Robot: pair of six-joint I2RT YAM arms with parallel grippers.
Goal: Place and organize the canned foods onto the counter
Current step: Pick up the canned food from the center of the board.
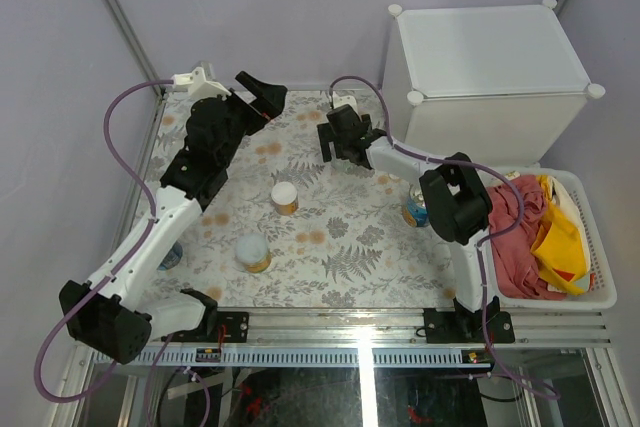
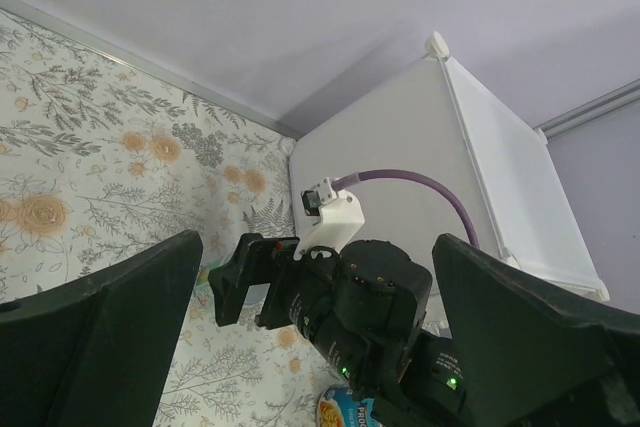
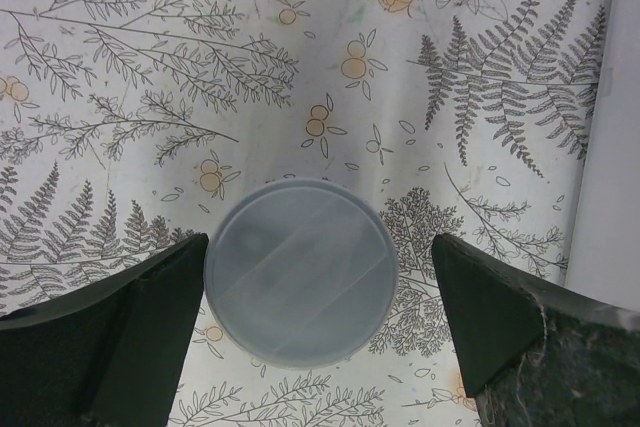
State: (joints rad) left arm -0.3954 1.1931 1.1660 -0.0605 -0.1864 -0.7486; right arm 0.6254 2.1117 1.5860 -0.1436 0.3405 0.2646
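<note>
Four cans stand on the table (image 1: 340, 267) in the top view: centre can (image 1: 285, 197), near can (image 1: 252, 254) in front and left of it, left can (image 1: 172, 255) partly under the left arm, and right can (image 1: 415, 209) partly behind the right arm. The cabinet (image 1: 490, 52) stands at the far right, with the basket (image 1: 600, 297), cloth (image 1: 520, 237) in it, in front of it and right of the table. The right end effector (image 1: 340, 152) hangs over the far middle, left of the cabinet, fingers spread to either side of a fifth can (image 3: 300, 272) below; the left end effector (image 1: 268, 97) lies further left, at the far edge.
</note>
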